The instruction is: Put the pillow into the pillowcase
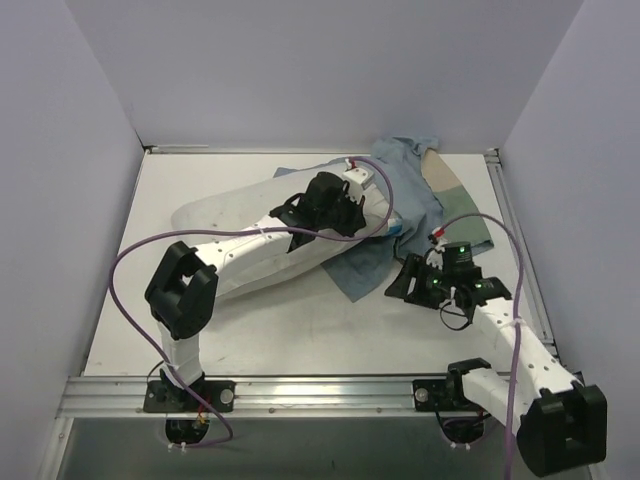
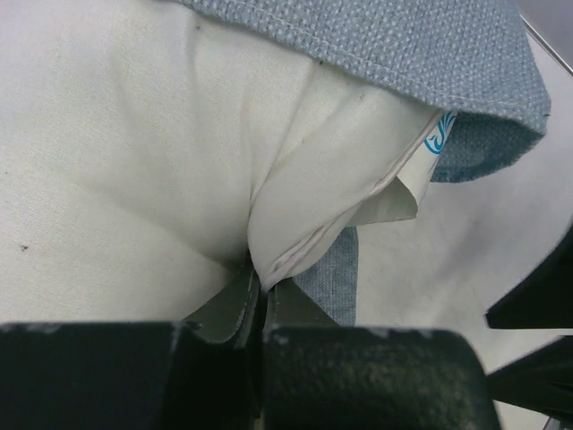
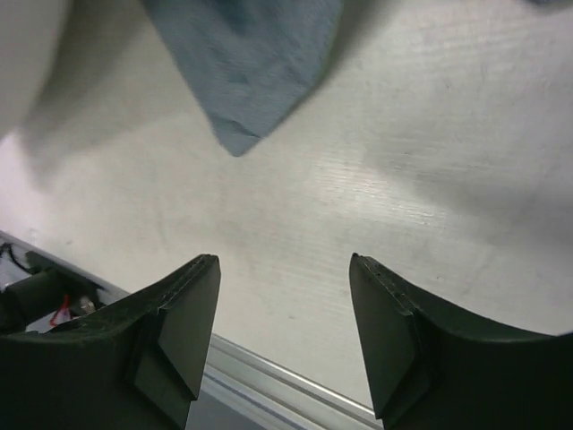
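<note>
The plump white pillow (image 1: 215, 215) lies slantwise across the table's middle, and my left arm stretches over it. My left gripper (image 1: 372, 215) is at the pillow's right end. In the left wrist view it (image 2: 260, 285) is shut on a seamed corner of the pillow (image 2: 134, 161). The blue-grey pillowcase (image 2: 403, 45) drapes over that end, and its hem runs just above the pinched corner. The pillowcase (image 1: 415, 190) spreads toward the back right. My right gripper (image 1: 403, 280) hovers open over bare table, holding nothing. From the right wrist, a pillowcase corner (image 3: 246, 63) is ahead of my right gripper (image 3: 285, 269).
An aluminium rail (image 1: 330, 385) runs along the table's near edge and shows just below the right fingers (image 3: 269, 376). White walls close in the left, back and right sides. Purple cables (image 1: 130, 255) loop from both arms. A printed white tag (image 2: 439, 134) peeks out under the pillowcase hem.
</note>
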Controlling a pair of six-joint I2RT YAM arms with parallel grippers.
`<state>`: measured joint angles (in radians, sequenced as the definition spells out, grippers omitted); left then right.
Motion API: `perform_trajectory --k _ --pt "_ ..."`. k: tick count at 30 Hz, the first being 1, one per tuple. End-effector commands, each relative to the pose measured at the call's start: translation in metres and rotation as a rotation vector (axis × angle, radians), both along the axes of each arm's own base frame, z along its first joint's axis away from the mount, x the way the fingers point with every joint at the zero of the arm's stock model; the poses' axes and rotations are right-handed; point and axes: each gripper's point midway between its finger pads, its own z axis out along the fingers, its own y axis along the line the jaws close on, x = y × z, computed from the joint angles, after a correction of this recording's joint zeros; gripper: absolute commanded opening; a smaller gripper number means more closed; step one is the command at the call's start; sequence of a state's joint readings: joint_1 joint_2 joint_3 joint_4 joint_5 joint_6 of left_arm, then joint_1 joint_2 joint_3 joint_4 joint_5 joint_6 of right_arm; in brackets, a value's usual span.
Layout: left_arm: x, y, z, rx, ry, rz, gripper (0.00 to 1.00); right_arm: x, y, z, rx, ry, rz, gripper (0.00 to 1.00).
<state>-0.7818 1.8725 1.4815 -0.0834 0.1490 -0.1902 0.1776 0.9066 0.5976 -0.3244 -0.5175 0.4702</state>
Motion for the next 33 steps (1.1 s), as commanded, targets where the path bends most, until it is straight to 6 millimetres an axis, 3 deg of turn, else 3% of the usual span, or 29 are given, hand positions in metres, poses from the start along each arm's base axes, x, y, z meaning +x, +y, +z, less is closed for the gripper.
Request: perform_trajectory --k 1,2,5,13,14,17,19,21,22,24,26,28,30,33 --pt "0.010 -0.012 0.043 -0.116 -0.035 -0.007 0.00 0.039 0.004 -0.022 -0.017 -0.058 -0.122 0.60" --pt "0.008 -0.013 0.043 -0.118 -0.028 -0.013 0.00 0.055 0.008 -0.029 -0.008 -0.073 -0.131 0.60" --pt "0.009 -0.012 0.044 -0.120 -0.026 -0.007 0.00 0.076 0.006 -0.046 -0.053 -0.077 -0.143 0.58" --pt "0.019 -0.007 0.034 -0.134 0.045 0.043 0.00 0.118 0.015 -0.073 -0.059 -0.091 -0.168 0.49" --pt "0.023 -0.006 0.034 -0.142 0.054 0.055 0.00 0.124 0.018 -0.072 -0.045 -0.107 -0.162 0.45" --pt "0.032 -0.005 0.028 -0.156 0.083 0.075 0.00 0.126 0.041 -0.061 0.025 -0.146 -0.082 0.00" --pt "0.040 -0.007 0.022 -0.168 0.095 0.085 0.00 0.113 0.063 -0.040 0.088 -0.157 -0.007 0.00" --pt "0.047 -0.014 0.027 -0.210 0.105 0.100 0.00 0.070 0.098 -0.031 0.141 -0.122 0.156 0.00" --pt "0.051 -0.019 0.017 -0.210 0.123 0.107 0.00 0.052 0.111 -0.009 0.151 -0.177 0.238 0.00" --pt "0.062 -0.026 0.023 -0.247 0.136 0.145 0.00 -0.003 0.134 -0.007 0.161 -0.127 0.399 0.00" --pt "0.069 -0.030 0.008 -0.256 0.182 0.181 0.00 -0.030 0.136 0.003 0.178 -0.131 0.470 0.00" --pt "0.077 -0.034 -0.001 -0.273 0.184 0.202 0.00 -0.052 0.130 -0.001 0.180 -0.075 0.497 0.00" --pt "0.073 -0.035 -0.014 -0.271 0.227 0.217 0.00 -0.054 0.121 -0.003 0.196 -0.039 0.459 0.00" --pt "0.052 -0.032 -0.049 -0.248 0.331 0.206 0.00 -0.050 0.112 0.017 0.226 -0.081 0.432 0.01"
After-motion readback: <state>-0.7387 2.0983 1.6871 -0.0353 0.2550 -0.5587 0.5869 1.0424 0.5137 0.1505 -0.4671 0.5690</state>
